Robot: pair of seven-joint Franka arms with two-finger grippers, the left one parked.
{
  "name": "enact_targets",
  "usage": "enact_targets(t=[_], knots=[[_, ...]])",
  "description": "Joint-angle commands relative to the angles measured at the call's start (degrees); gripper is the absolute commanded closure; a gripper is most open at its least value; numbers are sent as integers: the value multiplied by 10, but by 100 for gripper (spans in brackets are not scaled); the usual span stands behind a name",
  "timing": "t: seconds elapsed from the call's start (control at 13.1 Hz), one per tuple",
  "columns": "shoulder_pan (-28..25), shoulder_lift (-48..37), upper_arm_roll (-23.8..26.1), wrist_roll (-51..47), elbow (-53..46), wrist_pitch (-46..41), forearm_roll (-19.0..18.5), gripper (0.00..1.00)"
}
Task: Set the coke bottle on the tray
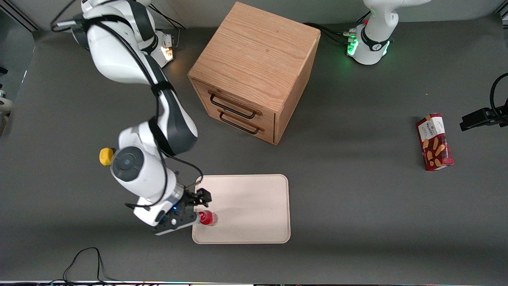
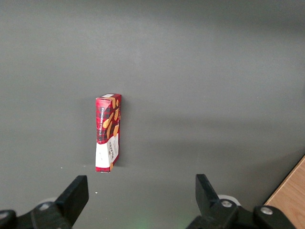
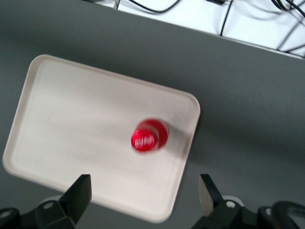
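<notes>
We have the grey tabletop (image 1: pixel 357 198) spread wide beneath us. Farther from the front camera than our claw stands the wooden cabinet (image 1: pixel 254 67), its two black-handled drawers facing the tray. Down below the claw lies the pale cream tray (image 1: pixel 258 206), flat, low-rimmed, its end nearest the working arm right under us. Way off toward the parked arm's end of the tabletop, well apart from the claw, the red biscuit box (image 1: pixel 434 142) lies flat on the tabletop.

Now our claw (image 1: pixel 198 208) — we hover above the tray's edge, fingers spread wide, gripping nothing; in the wrist view both fingertips (image 3: pixel 78 193) stand well apart with tray showing between them.

And there is the coke bottle (image 3: pixel 149 136), standing upright on the tray, red cap toward our wrist camera, near the tray's rim on the working arm's side. It sits just below the claw, apart from both fingers, free of our grip.
</notes>
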State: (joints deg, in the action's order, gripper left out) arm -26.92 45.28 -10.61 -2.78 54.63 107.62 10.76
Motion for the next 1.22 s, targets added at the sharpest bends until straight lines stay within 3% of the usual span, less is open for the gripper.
enact_targets(t=[0.0,0.38,0.99,1.14], knots=[[6,-151,4,-32,116,-87,2,0],[63,-350,4,-60,227,-190,-25,0],[207,-555,9,26,452,-181,-44,0],[287,-562,65,79,461,-179,-60,0]])
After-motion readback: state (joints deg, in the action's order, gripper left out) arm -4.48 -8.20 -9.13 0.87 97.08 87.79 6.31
